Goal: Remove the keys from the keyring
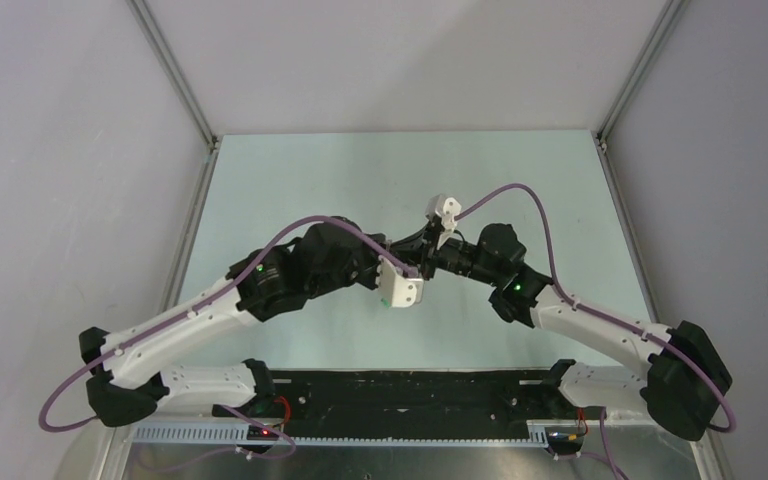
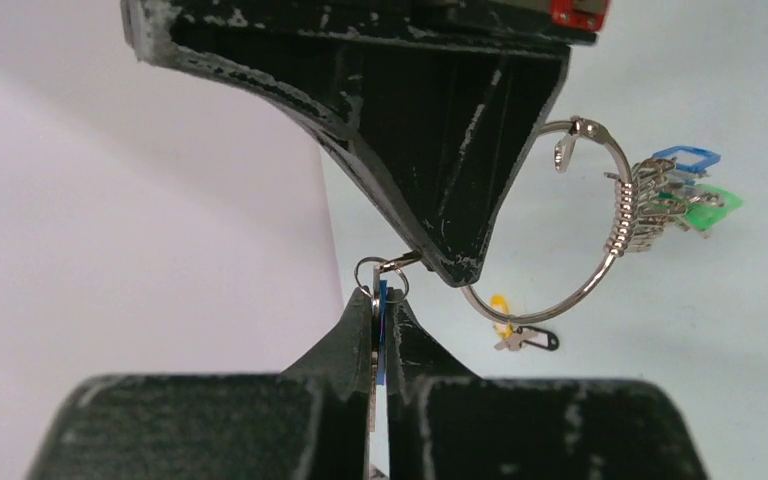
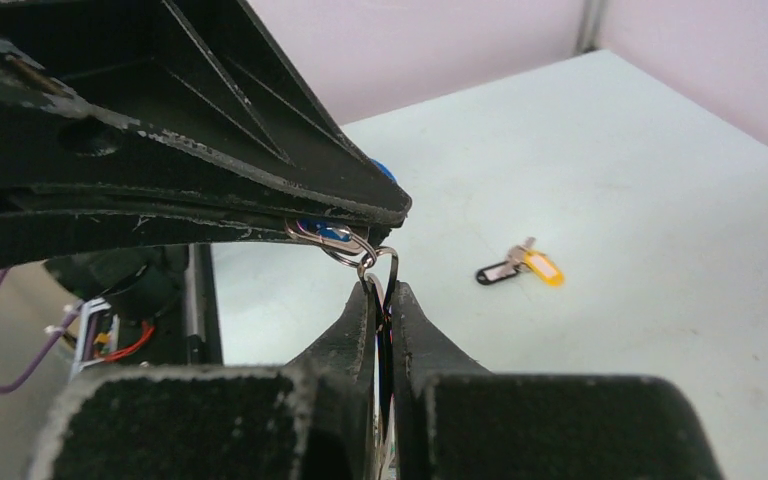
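The left gripper (image 2: 381, 305) clamps a blue key (image 2: 383, 350); the right gripper (image 3: 385, 295) pinches the keyring (image 2: 622, 215) just beside it.

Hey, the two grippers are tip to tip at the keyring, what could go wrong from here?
One, the left gripper holds the blue key by pinch alone; a hard pull might slip it out. Two, the right gripper has its fingertips almost against the left's, so twisting may knock them together. Three, the other keys hang loose on the keyring and could swing.
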Controlling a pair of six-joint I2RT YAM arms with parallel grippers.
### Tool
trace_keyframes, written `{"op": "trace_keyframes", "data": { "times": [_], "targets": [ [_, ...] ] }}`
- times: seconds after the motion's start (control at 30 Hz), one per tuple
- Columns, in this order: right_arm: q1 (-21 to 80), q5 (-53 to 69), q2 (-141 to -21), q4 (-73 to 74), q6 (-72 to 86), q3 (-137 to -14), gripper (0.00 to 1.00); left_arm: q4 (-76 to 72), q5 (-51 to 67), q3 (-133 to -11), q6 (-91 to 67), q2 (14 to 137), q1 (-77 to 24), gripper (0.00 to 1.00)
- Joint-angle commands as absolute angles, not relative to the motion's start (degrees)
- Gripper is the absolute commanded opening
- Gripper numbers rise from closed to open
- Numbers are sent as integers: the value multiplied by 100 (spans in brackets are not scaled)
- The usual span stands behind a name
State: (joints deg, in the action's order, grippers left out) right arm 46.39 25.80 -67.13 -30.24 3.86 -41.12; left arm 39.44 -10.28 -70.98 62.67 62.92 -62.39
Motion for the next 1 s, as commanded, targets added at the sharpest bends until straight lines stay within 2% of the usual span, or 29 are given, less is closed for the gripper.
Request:
{"op": "trace_keyframes", "data": {
  "times": [0.0,0.4,0.8,0.97],
  "targets": [
    [4597,1319,-6433,-2625,398,-4092,0,3199,-779,-7117,5494,6387,-6089,0],
    [4297,810,-6063,-2181,1743,-4087,0,2851,-184,-6794,5253,6463,-6047,0],
    [4284,410,-5904,-1825,1803,-4216,0,2864,1035,-6254,5243,6411,-6069,0],
    [4288,333,-5769,-1735,1671,-4233,0,2978,1068,-6092,5122,6479,-6092,0]
  ]
}}
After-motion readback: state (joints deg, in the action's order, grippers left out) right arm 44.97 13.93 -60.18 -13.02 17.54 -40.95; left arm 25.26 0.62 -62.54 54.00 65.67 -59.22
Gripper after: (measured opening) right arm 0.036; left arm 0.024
